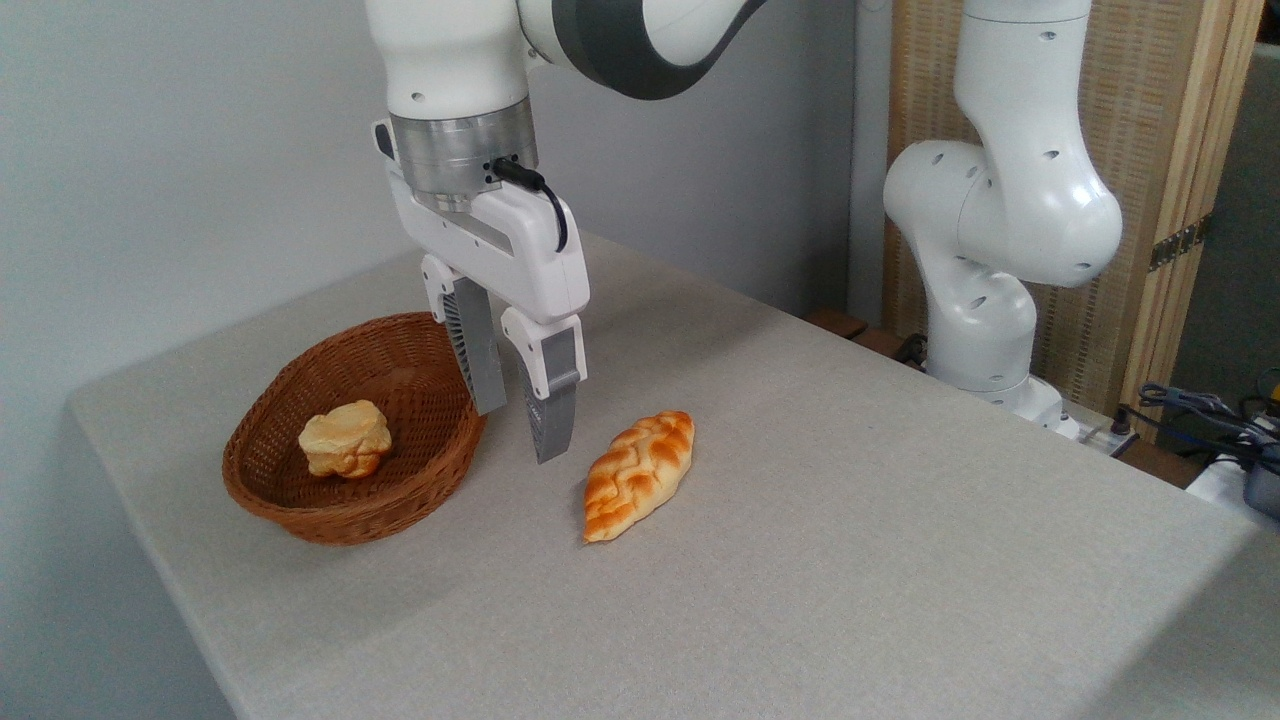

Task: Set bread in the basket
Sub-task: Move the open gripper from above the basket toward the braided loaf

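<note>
The bread (638,475), a braided orange-brown loaf with pointed ends, lies on the grey table right of the basket. The basket (262,478) is an oval reddish-brown wicker one at the table's left, holding a pale-yellow lumpy bun (345,438). My gripper (518,432) hangs open above the table between the basket's right rim and the loaf, fingers pointing down with nothing between them. Its tips are a little left of the loaf and clear of it.
The arm's white base (985,300) stands at the table's back right. Cables and gear (1210,420) lie beyond the right edge. A grey wall runs behind; the table's back and left edges are close to the basket.
</note>
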